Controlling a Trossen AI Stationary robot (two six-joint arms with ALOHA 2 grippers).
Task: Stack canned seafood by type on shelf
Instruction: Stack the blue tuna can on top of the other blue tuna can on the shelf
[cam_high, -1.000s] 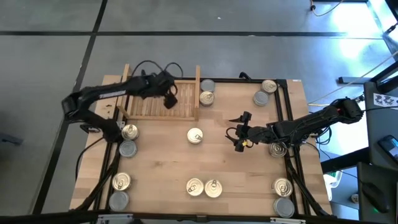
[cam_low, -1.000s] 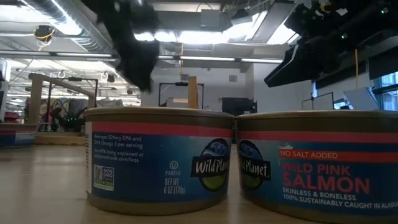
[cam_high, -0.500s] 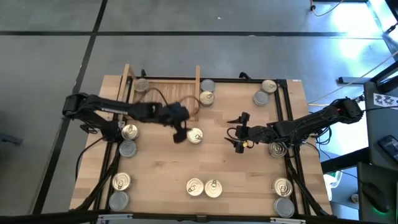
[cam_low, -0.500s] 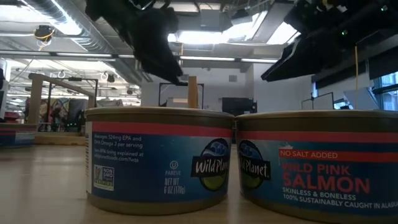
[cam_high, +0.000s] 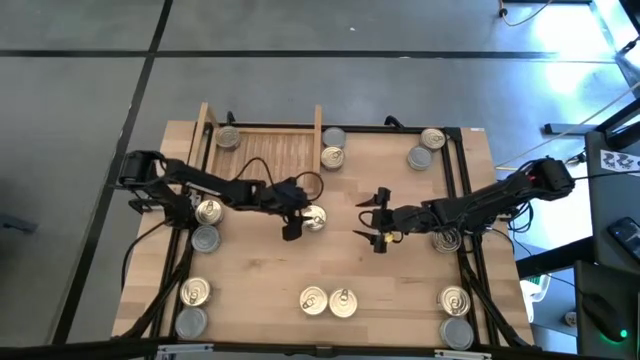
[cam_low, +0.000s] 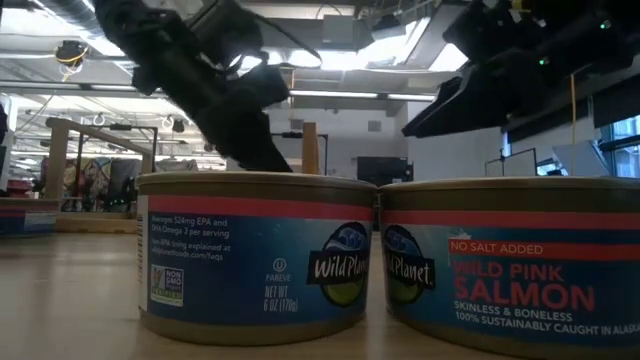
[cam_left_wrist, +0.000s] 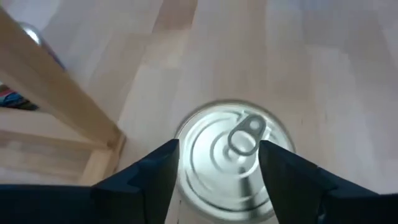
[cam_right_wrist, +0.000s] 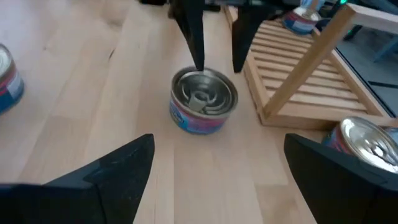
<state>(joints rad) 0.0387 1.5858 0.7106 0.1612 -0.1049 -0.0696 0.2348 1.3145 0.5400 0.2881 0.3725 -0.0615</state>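
A golden pull-tab can (cam_high: 314, 218) stands upright on the table's middle, just near-right of the shelf (cam_high: 265, 158). My left gripper (cam_high: 300, 216) reaches in from the left, slanting down. It is open, with both fingers above that can's lid, and no touch shows. My right gripper (cam_high: 375, 222) hovers open to the can's right, pointing at the can (cam_right_wrist: 204, 99), with nothing between its fingers (cam_right_wrist: 219, 140). One can (cam_high: 228, 138) stands in the shelf's far-left corner.
Other cans stand in pairs around the table: beside the shelf's right board (cam_high: 332, 148), far right (cam_high: 426, 147), left edge (cam_high: 206, 224), near left (cam_high: 193, 306), near middle (cam_high: 329, 300) and near right (cam_high: 456, 315). One can (cam_high: 445, 238) sits under my right arm.
My left gripper has swung from above the shelf toward the table's near edge and right. It has come down and tipped its fingers up to a slant, over the golden-topped can in the middle. My right gripper has edged slightly toward that can. No can has moved.
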